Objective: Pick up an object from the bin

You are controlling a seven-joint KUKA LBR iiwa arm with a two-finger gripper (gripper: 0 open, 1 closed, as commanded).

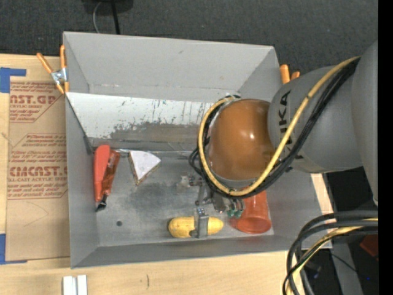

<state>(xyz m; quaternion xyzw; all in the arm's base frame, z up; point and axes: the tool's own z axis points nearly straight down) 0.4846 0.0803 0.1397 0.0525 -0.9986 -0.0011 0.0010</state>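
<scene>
yellow and oblong, a banana-like thing [179, 227] lies on its side on the floor of the grey metal bin [166, 60], close to the near wall and a little right of the middle. the gripper [199, 223] is down right at it, its dark tip crossing the yellow thing's right half, below the arm's rounded orange-brown cover [239, 140]; whether it is released or clenched on the thing cannot be told from this angle. just right of it an orange cup [255, 217] lies partly hidden by the arm. near the left wall lies a long orange-red tool [102, 171], and beside that a white wedge [144, 163], both well apart from the gripper.
</scene>
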